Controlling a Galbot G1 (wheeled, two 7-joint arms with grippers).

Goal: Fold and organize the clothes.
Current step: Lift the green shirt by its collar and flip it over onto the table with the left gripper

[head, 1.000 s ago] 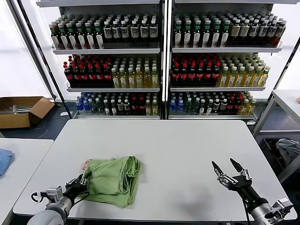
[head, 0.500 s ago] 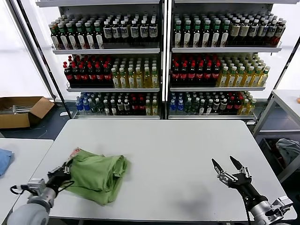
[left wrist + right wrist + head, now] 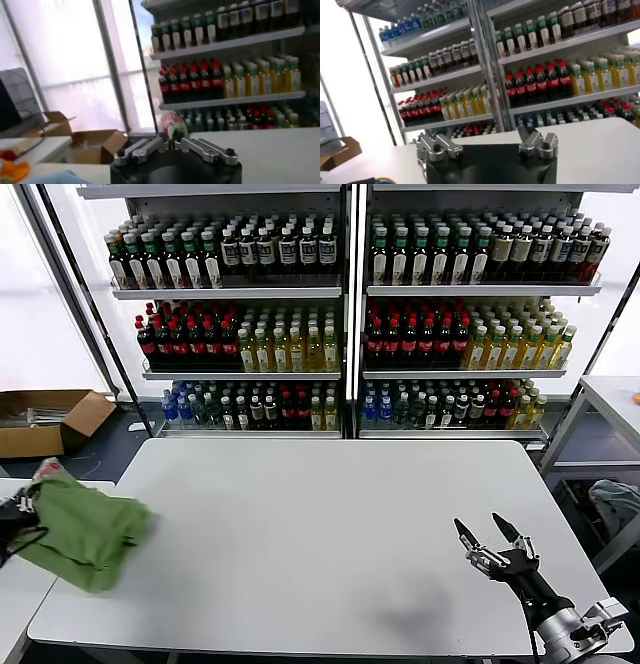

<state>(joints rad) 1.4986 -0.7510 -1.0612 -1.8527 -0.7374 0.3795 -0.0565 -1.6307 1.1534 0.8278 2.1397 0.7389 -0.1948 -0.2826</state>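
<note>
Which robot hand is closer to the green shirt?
The left. The left gripper is shut on the green shirt, holding it at the white table's left edge. The right gripper is open, empty, far across the table near its right side.

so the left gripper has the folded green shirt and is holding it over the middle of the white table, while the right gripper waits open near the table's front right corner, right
Not quite. The left gripper does hold the folded green shirt, but at the white table's far left edge, partly past it, not over the middle; the head view shows this. The right gripper does wait open near the front right corner.
</note>
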